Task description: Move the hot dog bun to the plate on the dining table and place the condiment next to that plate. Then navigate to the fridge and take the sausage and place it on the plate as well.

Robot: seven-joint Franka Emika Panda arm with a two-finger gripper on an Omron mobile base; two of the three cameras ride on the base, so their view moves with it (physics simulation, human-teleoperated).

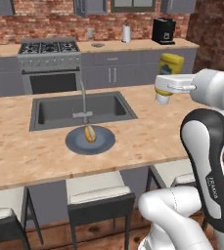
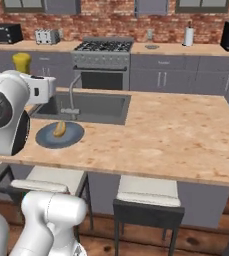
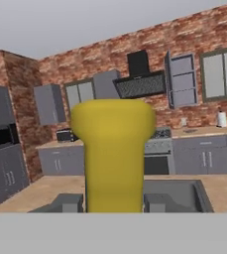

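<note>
My gripper [image 1: 166,88] is shut on the condiment [image 1: 170,66], a yellow squeeze bottle held in the air above the right part of the dining table [image 1: 147,132], pale cap pointing down. In the hand view the yellow bottle [image 3: 114,154] stands between my two fingertips [image 3: 68,202]. The hot dog bun [image 1: 90,133] lies on the blue-grey plate [image 1: 74,142] just in front of the sink, left of and below my gripper. From the right base view the bun [image 2: 60,129] rests on the plate [image 2: 75,135], with the bottle [image 2: 22,62] behind my wrist. The fridge and the sausage are out of view.
A grey sink [image 1: 59,111] with a faucet [image 1: 84,100] is set into the table behind the plate. Stools [image 1: 99,195] stand along the table's near edge. A stove [image 1: 49,49] and a counter with a coffee machine [image 1: 163,30] line the brick back wall.
</note>
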